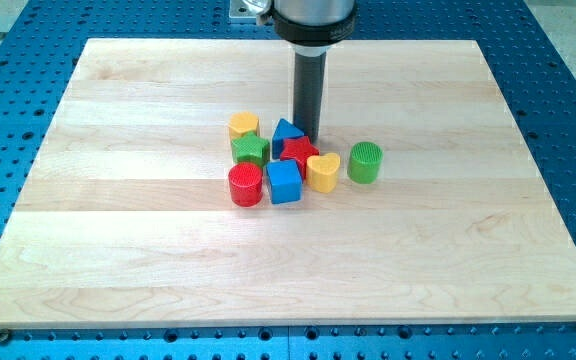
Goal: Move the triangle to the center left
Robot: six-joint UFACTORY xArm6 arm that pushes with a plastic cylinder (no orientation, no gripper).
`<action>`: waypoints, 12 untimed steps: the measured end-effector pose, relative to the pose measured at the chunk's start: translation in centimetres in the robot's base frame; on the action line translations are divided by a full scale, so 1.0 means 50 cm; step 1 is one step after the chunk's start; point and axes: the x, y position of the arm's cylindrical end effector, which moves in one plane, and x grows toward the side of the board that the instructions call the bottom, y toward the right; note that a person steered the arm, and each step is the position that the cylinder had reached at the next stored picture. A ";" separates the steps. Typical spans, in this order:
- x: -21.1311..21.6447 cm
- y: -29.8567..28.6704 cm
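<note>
The blue triangle (286, 133) stands near the middle of the wooden board (118, 220), at the top of a tight cluster of blocks. My tip (311, 137) is right beside the triangle, on its right, touching or nearly touching it. Below the triangle is a red star-shaped block (297, 152). To its left are a yellow block (244, 126) and a green star-shaped block (250, 150).
A red cylinder (245, 185) and a blue cube (284, 182) lie at the cluster's bottom. A yellow heart (323, 172) and a green cylinder (365, 162) lie to the right. A blue perforated table (8, 60) surrounds the board.
</note>
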 end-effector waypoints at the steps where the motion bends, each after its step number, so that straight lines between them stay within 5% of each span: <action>1: 0.000 -0.009; 9: 0.122 -0.156; 12: 0.126 -0.314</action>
